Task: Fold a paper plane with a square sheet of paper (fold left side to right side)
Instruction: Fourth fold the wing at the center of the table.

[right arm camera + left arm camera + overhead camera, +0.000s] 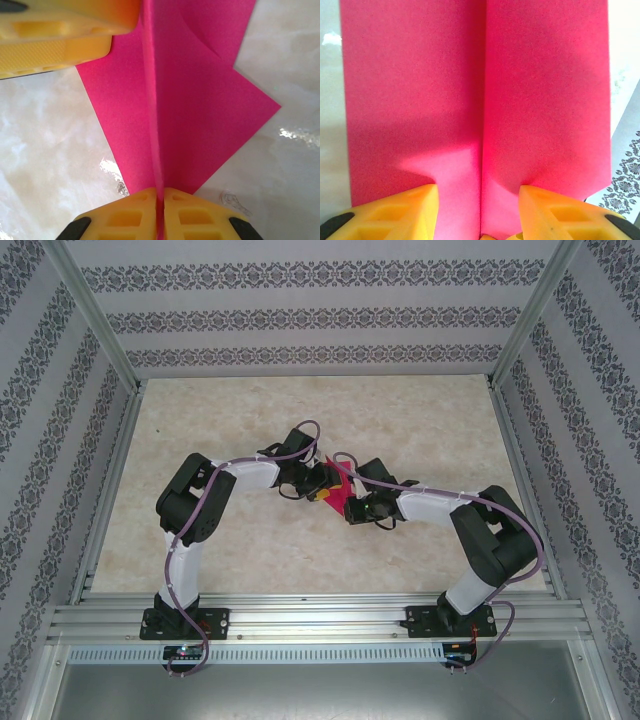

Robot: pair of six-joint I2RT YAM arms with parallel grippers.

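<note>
We locate the pink paper sheet (338,498) at the middle of the table (230,420), creased down its centre; the right gripper (160,194) is pressed together on the raised crease (152,125), pinching it at one end; the left gripper (477,190) stands spread at the other end, one yellow finger (395,215) either side of the crease.

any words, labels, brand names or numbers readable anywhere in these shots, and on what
None can be read.
pink paper: plain, no print.
left gripper and right gripper: bare yellow fingers, no brand or marking.
wallpaper: ornament pattern, no letters.
small boards under the arm bases: too small to tell.
</note>
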